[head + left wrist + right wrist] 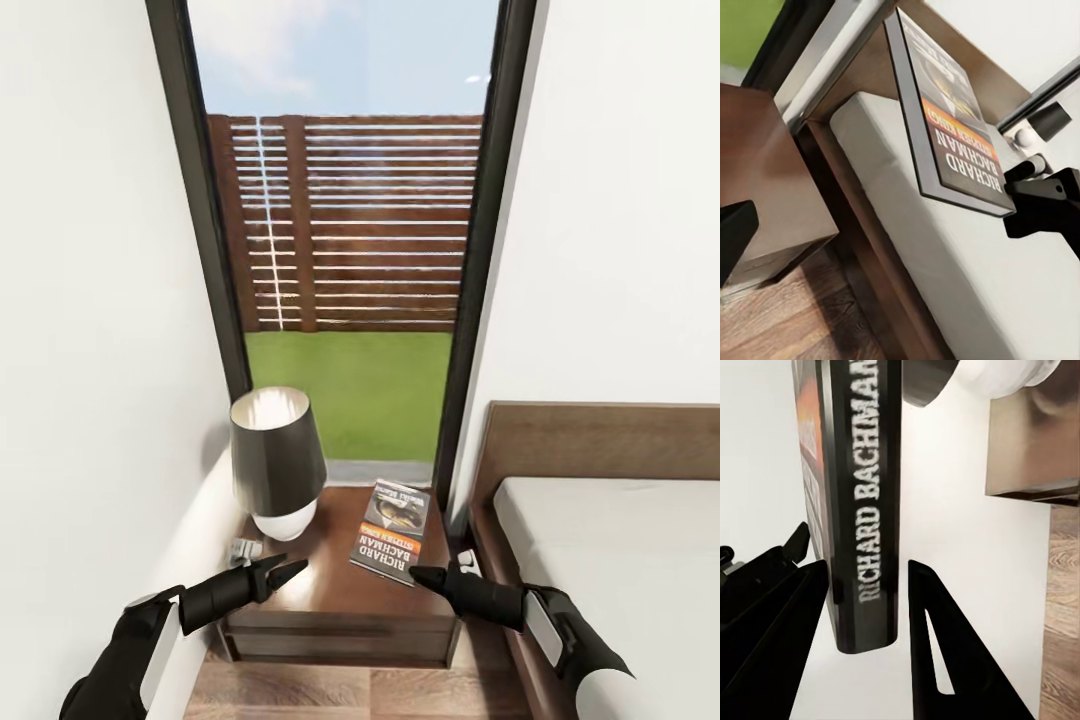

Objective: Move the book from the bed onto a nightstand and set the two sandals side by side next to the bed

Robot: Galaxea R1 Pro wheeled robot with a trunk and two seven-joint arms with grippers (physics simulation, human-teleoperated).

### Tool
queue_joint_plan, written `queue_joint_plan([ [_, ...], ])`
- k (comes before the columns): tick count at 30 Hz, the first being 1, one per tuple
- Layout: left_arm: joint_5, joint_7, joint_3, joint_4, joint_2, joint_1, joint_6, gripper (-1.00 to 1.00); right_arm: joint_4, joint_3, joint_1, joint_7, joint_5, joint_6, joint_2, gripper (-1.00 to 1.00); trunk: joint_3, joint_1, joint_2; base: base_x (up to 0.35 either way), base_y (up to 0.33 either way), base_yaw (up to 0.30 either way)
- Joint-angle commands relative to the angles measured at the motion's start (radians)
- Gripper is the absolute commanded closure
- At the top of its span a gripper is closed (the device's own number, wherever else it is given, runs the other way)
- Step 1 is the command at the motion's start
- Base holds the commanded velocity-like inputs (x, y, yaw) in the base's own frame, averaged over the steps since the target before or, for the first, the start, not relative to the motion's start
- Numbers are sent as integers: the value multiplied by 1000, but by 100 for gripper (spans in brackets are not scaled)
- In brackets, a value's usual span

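The book (393,530), a thick hardcover with an orange band and "Richard Bachman" lettering, hangs just over the right part of the dark wooden nightstand (330,595). My right gripper (418,576) is shut on its near edge. In the right wrist view the book's spine (862,510) stands between the two black fingers (945,645). From the left wrist the book (956,127) appears raised in the air, with the right gripper (1020,199) at its corner. My left gripper (292,568) is open and empty over the nightstand's left front. The bed (620,560) lies to the right. The sandals are out of view.
A table lamp (277,450) with a dark shade and white base stands on the nightstand's back left. A tall dark-framed window (350,250) is behind. White walls close in on the left, and wood floor (350,690) lies in front.
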Motion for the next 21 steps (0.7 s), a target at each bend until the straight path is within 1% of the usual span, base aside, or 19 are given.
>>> queue_joint_plan([
  [1,5,-3,1,0,0,-1,9,-100,0,-2,-1,2,-4,6,0,100,-1,1,-1,331,0,0],
  [3,5,-3,1,0,0,0,9,-100,1,-2,-1,2,-4,6,0,100,-1,1,-1,283,0,0],
  [5,5,-2,1,0,0,0,9,-100,4,-2,-1,2,-4,6,0,100,-1,1,-1,137,0,0],
  [17,5,-2,1,0,0,0,8,-100,15,-2,-1,-7,-3,7,2,100,-1,1,-1,13,0,0],
  [18,5,-2,1,0,0,0,8,-100,15,-3,-1,-19,-3,8,2,100,-1,1,-1,0,0,0],
  [21,5,-2,1,0,-1,1,8,-100,15,-5,-1,-101,-5,12,1,100,-1,1,-1,0,0,0],
])
